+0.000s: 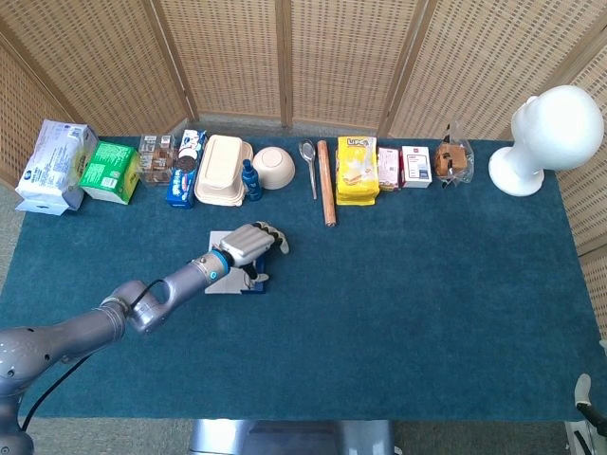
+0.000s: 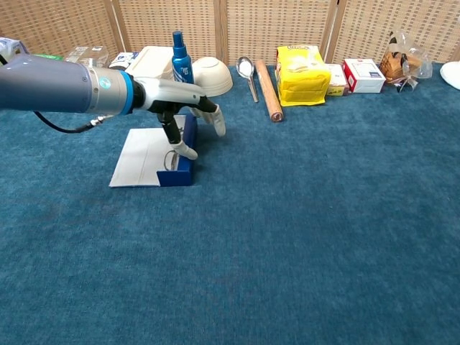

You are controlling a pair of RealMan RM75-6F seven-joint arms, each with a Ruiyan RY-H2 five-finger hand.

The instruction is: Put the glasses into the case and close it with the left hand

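Note:
The glasses case lies open on the blue cloth, its white lid (image 2: 136, 157) flat to the left of its blue tray (image 2: 177, 172) (image 1: 248, 282). The glasses (image 2: 169, 159) lie inside the tray, partly hidden by my hand. My left hand (image 2: 188, 108) (image 1: 252, 244) hovers over the tray with its fingers spread across the tray's right wall and far end. Its thumb points down into the tray beside the glasses, and it holds nothing. Only a sliver of my right hand (image 1: 580, 387) shows at the bottom right corner of the head view.
A row of things lines the far edge: a blue spray bottle (image 2: 178, 52), a white bowl (image 2: 210, 75), a spoon (image 2: 246, 70), a rolling pin (image 2: 269, 90), a yellow packet (image 2: 300, 75), and small boxes. A white mannequin head (image 1: 545, 137) stands far right.

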